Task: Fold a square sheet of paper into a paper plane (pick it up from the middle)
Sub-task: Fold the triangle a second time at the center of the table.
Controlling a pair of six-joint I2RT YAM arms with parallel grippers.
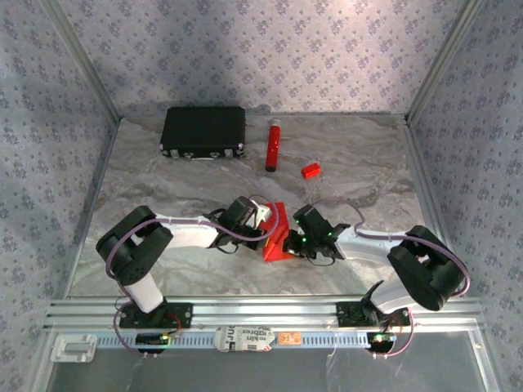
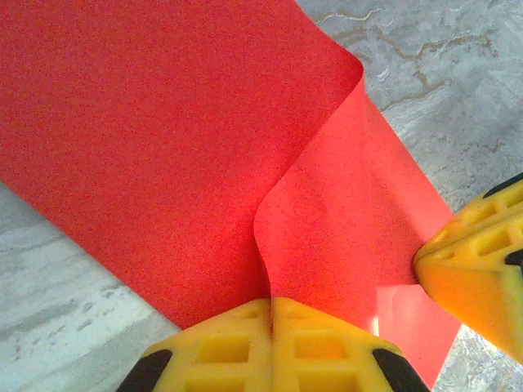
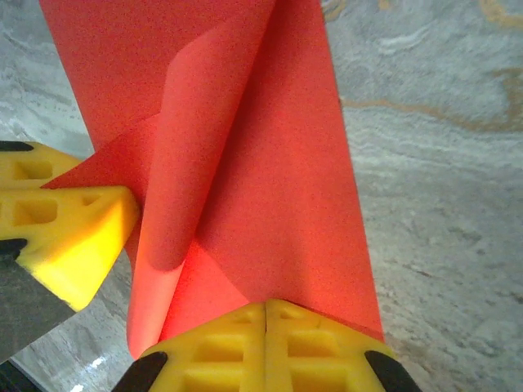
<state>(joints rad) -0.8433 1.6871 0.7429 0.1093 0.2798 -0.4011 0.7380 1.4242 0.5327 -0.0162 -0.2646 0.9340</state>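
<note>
With left gripper (image 2: 271, 309) pinched shut on red paper (image 1: 275, 245) from its left, right gripper (image 3: 267, 309) shut on it from its right, holds it near-centre between both, long axis running roughly near-to-far.

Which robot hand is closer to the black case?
Left. The left gripper sits nearward and right of the black case; the right gripper lies farther right.

The top camera looks down from behind the arms over the whole grey marbled desk (image 1: 368, 163). Both wrist cameras face down, very near the thin red paper sheet (image 2: 163, 139), which all views share.
</note>
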